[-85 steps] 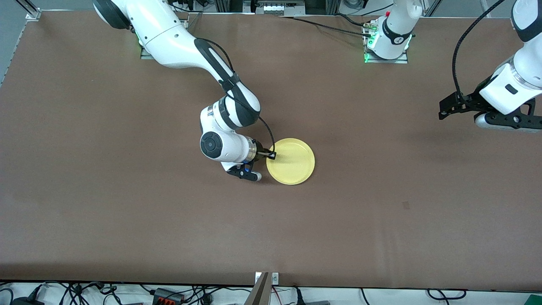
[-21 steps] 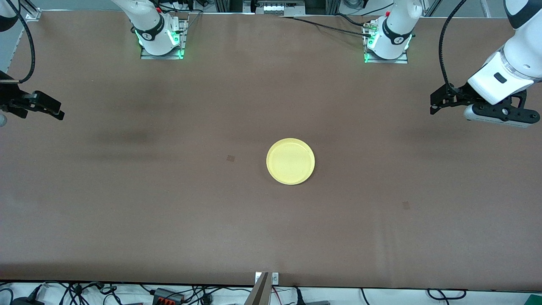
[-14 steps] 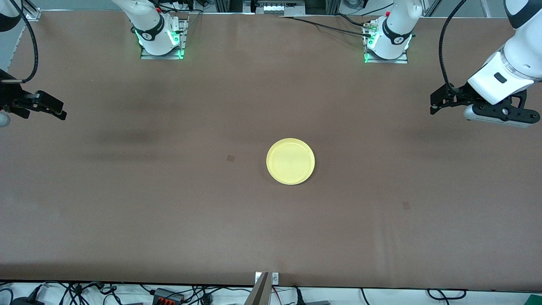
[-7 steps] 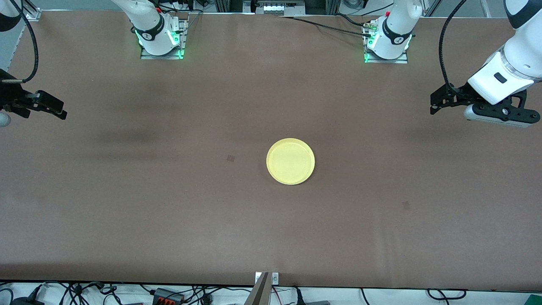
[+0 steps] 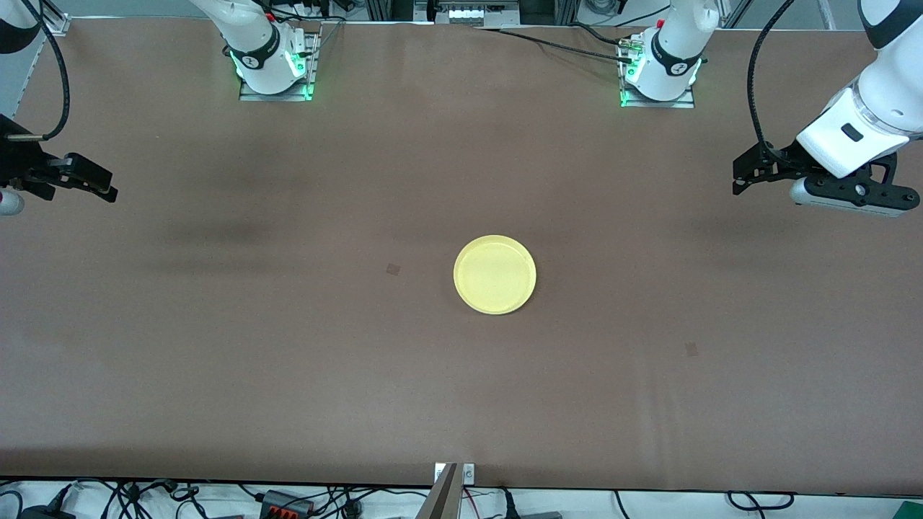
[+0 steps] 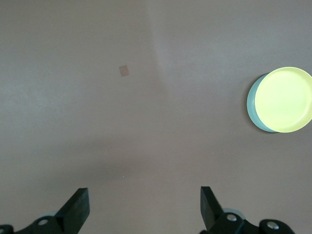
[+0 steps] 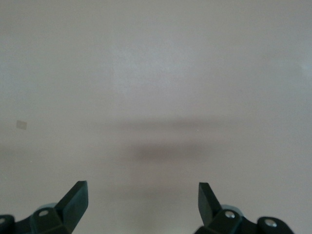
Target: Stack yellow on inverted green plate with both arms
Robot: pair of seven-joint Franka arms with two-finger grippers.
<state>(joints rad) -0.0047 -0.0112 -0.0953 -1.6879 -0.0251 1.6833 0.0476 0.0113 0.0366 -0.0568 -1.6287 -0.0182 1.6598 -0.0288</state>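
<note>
The yellow plate (image 5: pixel 495 274) lies rim up in the middle of the brown table. It rests on the green plate (image 6: pixel 250 104), of which only a thin pale crescent shows in the left wrist view; in the front view the green plate is hidden under the yellow plate (image 6: pixel 285 99). My left gripper (image 5: pixel 737 176) hangs open and empty over the left arm's end of the table (image 6: pixel 145 207). At the right arm's end of the table my right gripper (image 5: pixel 107 189) hangs open and empty over bare cloth (image 7: pixel 143 200).
The two arm bases (image 5: pixel 274 68) (image 5: pixel 657 72) stand along the table's edge farthest from the front camera. Small dark marks dot the cloth (image 5: pixel 393 269) (image 5: pixel 691 349). A metal post (image 5: pixel 447 490) stands at the edge nearest the camera.
The right arm has withdrawn from the yellow plate's rim to its own end of the table, and over the last second it only creeps slightly. The left arm hardly moves.
</note>
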